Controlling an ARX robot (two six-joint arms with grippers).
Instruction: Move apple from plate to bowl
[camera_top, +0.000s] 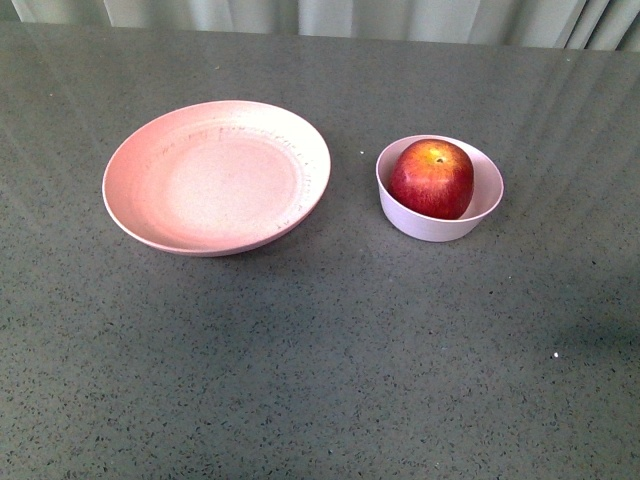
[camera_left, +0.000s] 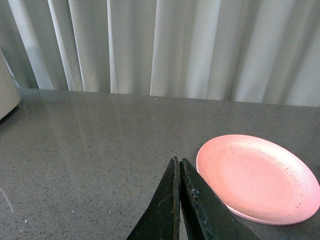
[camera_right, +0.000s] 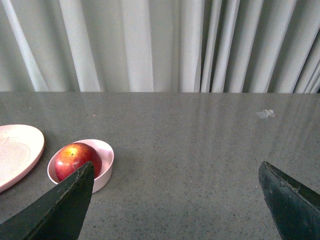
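Left hand (camera_left: 177, 165) has its fingers pressed together, holding nothing, above the grey desk (camera_left: 90, 150) just beside the plate (camera_left: 257, 177). Right hand (camera_right: 177, 172) has fingers spread wide apart, holding nothing, off the desk and back from the bowl (camera_right: 102, 162). Apple (camera_top: 432, 178) sits inside the bowl, stem up, leaning toward the bowl's left wall. Plate lies bare to the bowl's left, apart from it. Pale curtain (camera_right: 150, 45) hangs behind the desk's far edge.

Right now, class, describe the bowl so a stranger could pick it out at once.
On the grey table stand two pink dishes. The bowl is the small, deep one to the right of the wide plate, and only it holds the apple.
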